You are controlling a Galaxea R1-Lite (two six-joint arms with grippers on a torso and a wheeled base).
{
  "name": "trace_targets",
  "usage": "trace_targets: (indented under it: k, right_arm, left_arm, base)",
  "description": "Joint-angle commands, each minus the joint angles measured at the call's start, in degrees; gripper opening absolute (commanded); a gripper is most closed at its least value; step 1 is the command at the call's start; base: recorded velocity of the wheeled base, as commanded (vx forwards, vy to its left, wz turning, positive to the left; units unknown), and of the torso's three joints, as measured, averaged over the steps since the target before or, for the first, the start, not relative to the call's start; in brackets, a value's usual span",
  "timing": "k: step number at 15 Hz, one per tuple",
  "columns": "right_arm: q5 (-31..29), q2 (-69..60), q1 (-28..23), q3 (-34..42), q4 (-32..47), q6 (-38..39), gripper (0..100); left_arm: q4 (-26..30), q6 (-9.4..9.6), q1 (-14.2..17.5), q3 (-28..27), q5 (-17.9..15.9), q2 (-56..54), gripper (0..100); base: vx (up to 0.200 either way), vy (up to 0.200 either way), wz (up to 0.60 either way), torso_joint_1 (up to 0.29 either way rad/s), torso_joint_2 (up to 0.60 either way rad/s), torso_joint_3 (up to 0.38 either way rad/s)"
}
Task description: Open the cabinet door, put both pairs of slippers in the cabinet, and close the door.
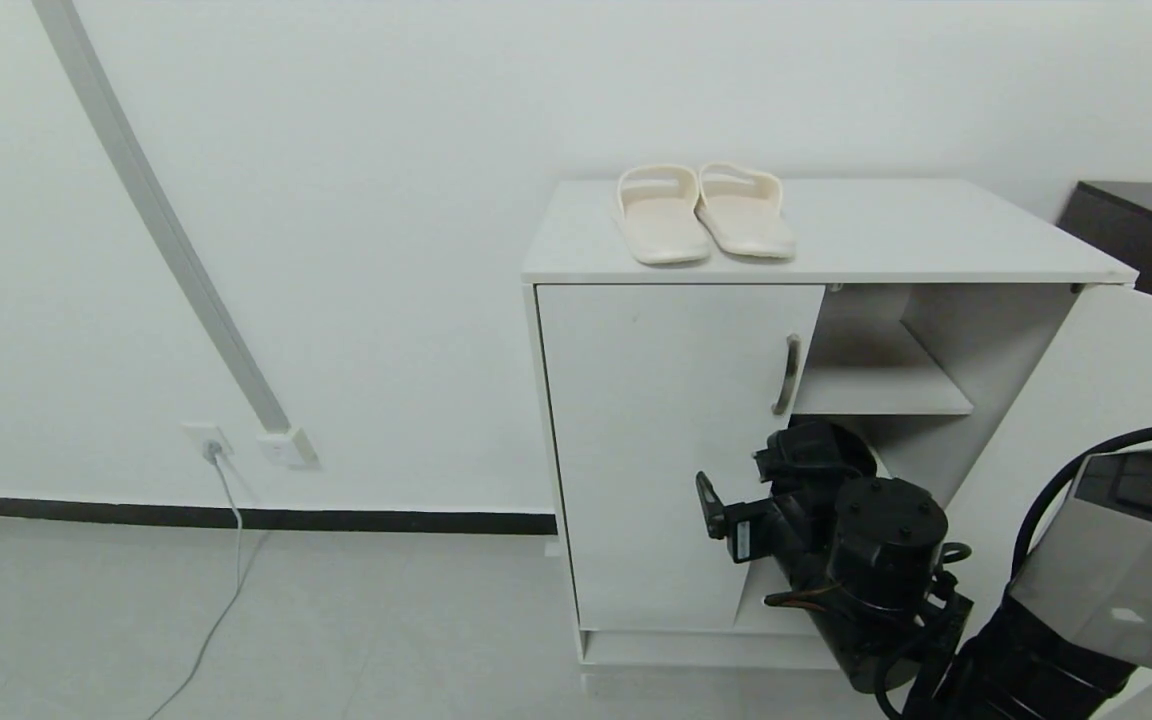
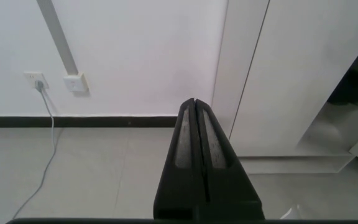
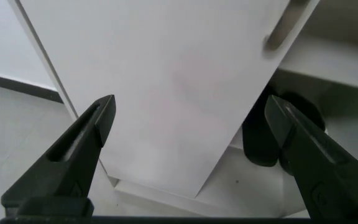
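Head view: door [image 1: 1066, 420] stands open for loading, white slippers [image 1: 704, 212] wait on the cabinet [image 1: 886, 225] top; right gripper [image 3: 188, 109] spread ready, left gripper [image 2: 194, 134] closed, empty.

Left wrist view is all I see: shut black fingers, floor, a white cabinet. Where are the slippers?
Observer: A cream pair of slippers lies side by side on top of the cabinet.
Operator: And the other arm?
Observer: The right gripper is open, fingers wide apart, facing the shut left door.
Operator: Is there anything on that door to pull?
Observer: Yes, a bar handle stands upright at the door's right edge.
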Motion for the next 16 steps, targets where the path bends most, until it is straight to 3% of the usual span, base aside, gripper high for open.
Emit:
trace_targets:
  k: [1, 16]
  right_arm:
    - [0.1, 0.2, 0.0, 0.1, 0.0, 0.0, 100]
    - [0.2, 0.3, 0.3, 0.4, 0.0, 0.1, 100]
  left_arm:
    - [0.0, -0.04, 0.0, 0.0, 0.0, 0.1, 0]
    - [0.0, -0.04, 0.0, 0.0, -0.1, 0.1, 0]
  base:
    - [0.0, 0.0, 0.0, 0.178, -0.49, -0.32]
    - [0.0, 0.0, 0.0, 0.222, -0.54, -0.319]
